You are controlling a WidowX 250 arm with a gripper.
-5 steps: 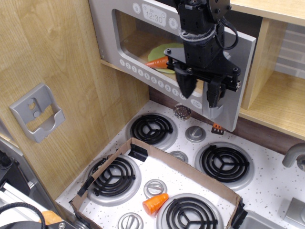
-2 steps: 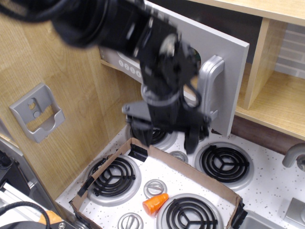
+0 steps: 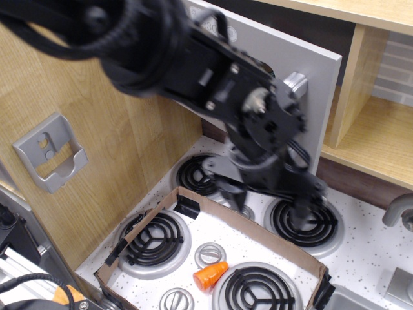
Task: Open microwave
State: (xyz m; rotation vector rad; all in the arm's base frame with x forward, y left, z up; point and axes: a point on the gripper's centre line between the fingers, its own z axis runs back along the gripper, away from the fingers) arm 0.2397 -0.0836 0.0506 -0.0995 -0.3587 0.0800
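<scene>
Above speckled stovetop [image 3: 368, 252], blurred black arm points its hand [image 3: 268, 197] downward before the microwave [image 3: 310, 77]; grip unclear.

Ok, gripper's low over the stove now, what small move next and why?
Probably lift the gripper back up toward the microwave handle. It hangs blurred over the burners, clear of the handle, and the arm hides most of the door, so how far it stands open cannot be judged.

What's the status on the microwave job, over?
Pincer low over the stove, blurred, jaw state unclear. Microwave door ajar, handle free. Arm covers the window.
</scene>
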